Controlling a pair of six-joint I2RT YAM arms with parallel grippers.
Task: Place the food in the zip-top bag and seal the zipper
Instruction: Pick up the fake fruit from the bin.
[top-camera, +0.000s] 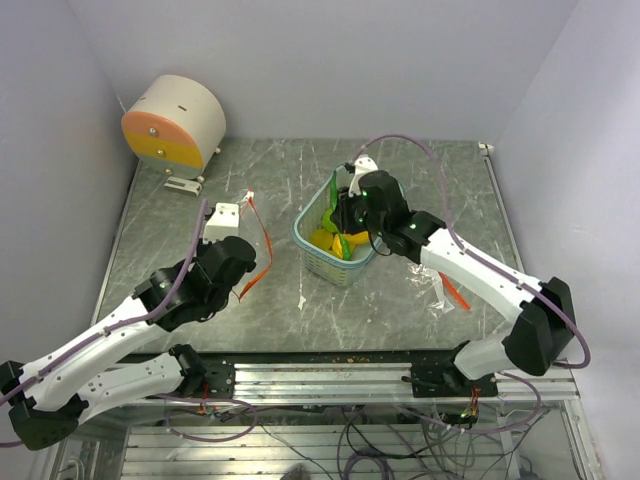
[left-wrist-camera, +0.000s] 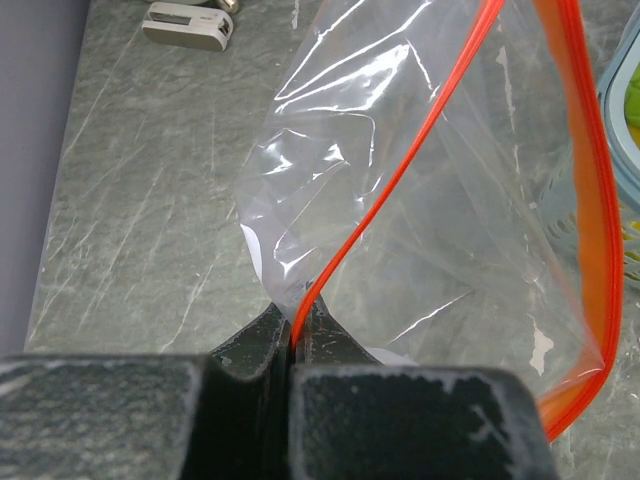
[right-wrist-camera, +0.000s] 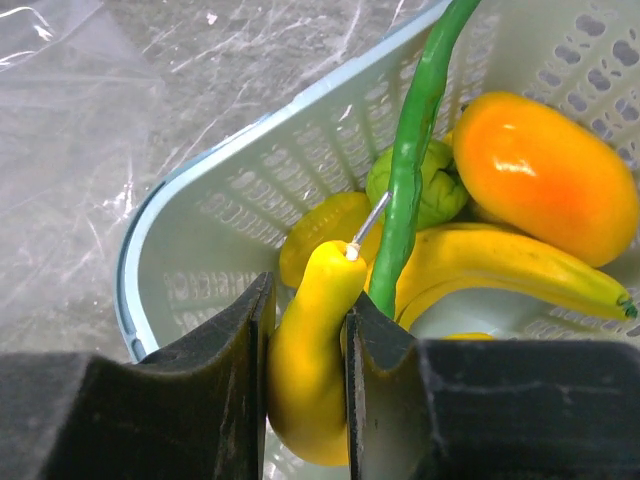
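My left gripper (left-wrist-camera: 295, 335) is shut on the red-orange zipper (left-wrist-camera: 400, 170) of the clear zip-top bag (left-wrist-camera: 450, 230), which hangs open above the table; in the top view the zipper (top-camera: 268, 245) curves up from that gripper (top-camera: 243, 285). My right gripper (right-wrist-camera: 305, 330) is shut on a yellow pear-shaped toy fruit (right-wrist-camera: 310, 380) just above the pale teal basket (right-wrist-camera: 200, 170). In the basket lie a long green pepper (right-wrist-camera: 410, 170), an orange-yellow mango (right-wrist-camera: 545, 175), a yellow banana (right-wrist-camera: 500, 270), a round green fruit (right-wrist-camera: 445, 190) and a ridged yellow piece (right-wrist-camera: 325, 225). In the top view this gripper (top-camera: 345, 225) is over the basket (top-camera: 310, 250).
A cream drum with an orange and yellow face (top-camera: 175, 120) stands at the back left, with a small white part (top-camera: 183, 183) in front of it. A small orange and white scrap (top-camera: 452, 292) lies under the right arm. Walls close in on three sides.
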